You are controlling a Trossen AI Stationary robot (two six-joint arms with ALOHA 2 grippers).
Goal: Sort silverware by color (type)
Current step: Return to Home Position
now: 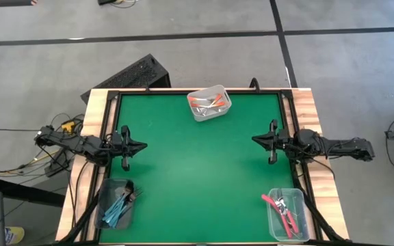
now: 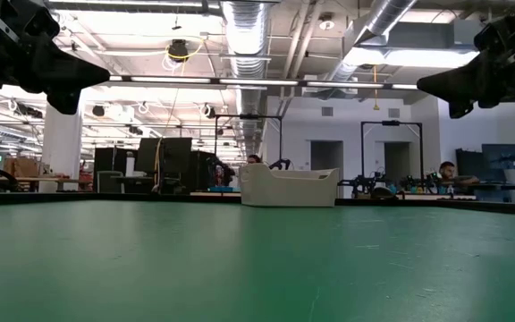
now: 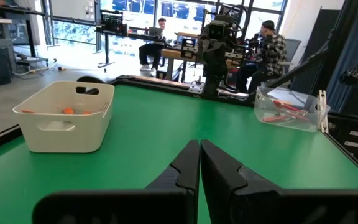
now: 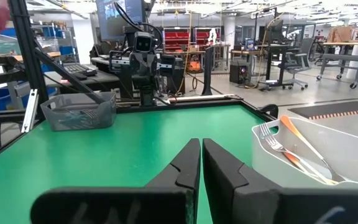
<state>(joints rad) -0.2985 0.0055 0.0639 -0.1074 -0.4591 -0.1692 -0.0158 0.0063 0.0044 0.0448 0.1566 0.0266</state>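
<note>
The forks lie sorted in three bins. Orange-handled forks [image 1: 209, 104] fill the bin at the far edge, also seen in the right wrist view [image 4: 300, 155]. Light blue forks [image 1: 118, 205] sit in the near-left bin. Red-pink forks [image 1: 284, 212] sit in the near-right bin, one handle end poking over its rim. My left gripper [image 1: 142, 145] hovers shut above the table's left side; its shut fingertips show in its wrist view [image 3: 200, 149]. My right gripper [image 1: 255, 140] hovers shut above the right side [image 4: 202, 148]. Both hold nothing.
Green mat [image 1: 200, 164] framed by a wooden table edge [image 1: 313, 109]. White far bin [image 2: 289, 186] stands at mid-far edge. People sit at desks beyond the table [image 3: 272, 50]. Open mat lies between the two arms.
</note>
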